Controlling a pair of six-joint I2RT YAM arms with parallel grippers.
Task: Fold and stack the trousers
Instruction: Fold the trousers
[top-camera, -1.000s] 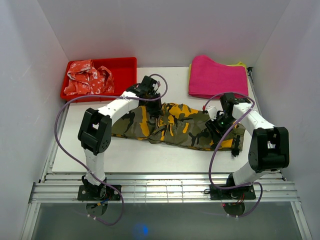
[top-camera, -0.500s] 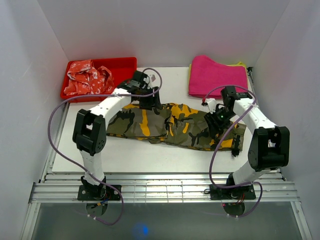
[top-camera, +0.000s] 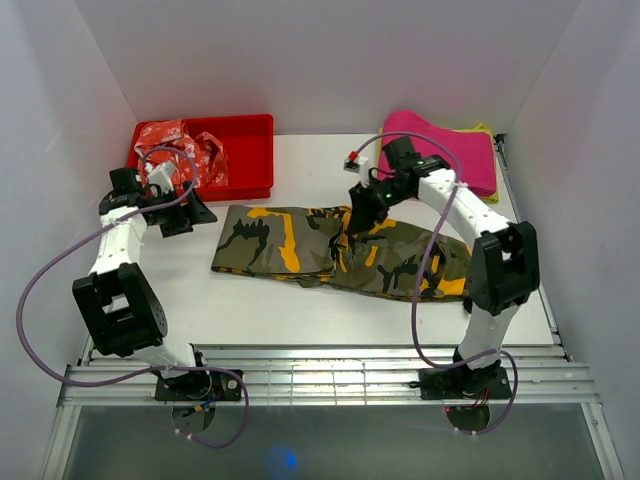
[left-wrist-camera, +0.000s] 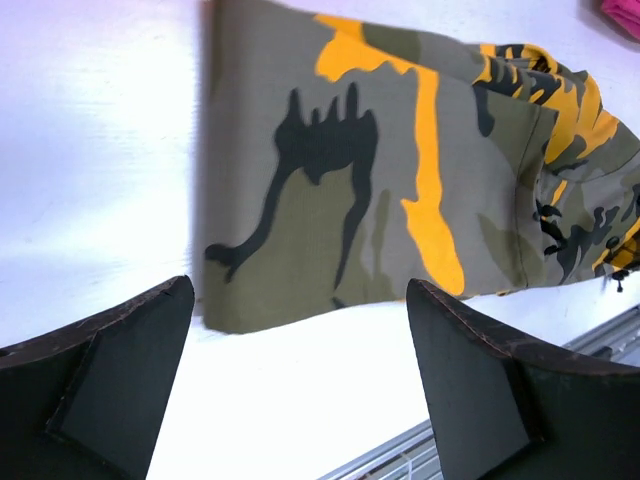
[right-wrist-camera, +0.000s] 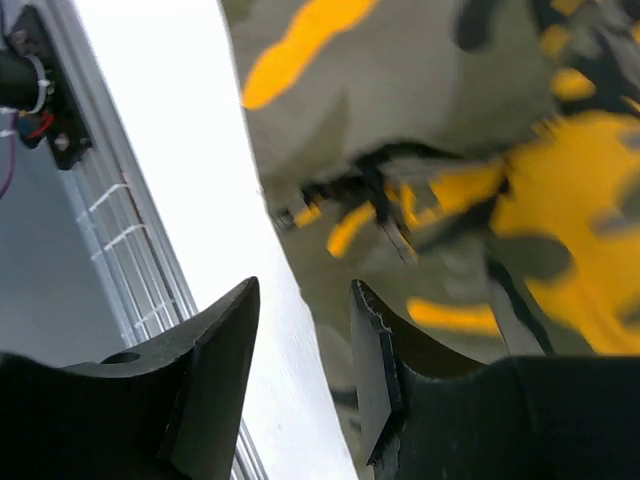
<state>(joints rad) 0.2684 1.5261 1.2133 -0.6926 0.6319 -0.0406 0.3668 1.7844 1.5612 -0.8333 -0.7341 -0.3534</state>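
Note:
The camouflage trousers (top-camera: 300, 245) lie stretched out left to right across the middle of the white table, flat at the left end and rumpled toward the right. My left gripper (top-camera: 192, 215) hovers just off their left end, wide open and empty. In the left wrist view the flat olive and orange cloth (left-wrist-camera: 380, 180) lies ahead of the spread jaws (left-wrist-camera: 300, 380). My right gripper (top-camera: 357, 218) hangs over the trousers' middle near the back edge. Its jaws (right-wrist-camera: 305, 350) stand partly open with nothing between them, above bunched cloth (right-wrist-camera: 450, 150).
A red bin (top-camera: 250, 150) at the back left holds a red-and-white garment (top-camera: 175, 150), close behind my left gripper. A folded pink cloth (top-camera: 440, 150) lies at the back right. The table's front edge and metal rails (top-camera: 320, 360) run below the trousers.
My left gripper let go of the trousers, opened wide and swung left off the cloth. My right arm moved from the trousers' right end to their middle, jaws narrowing a little.

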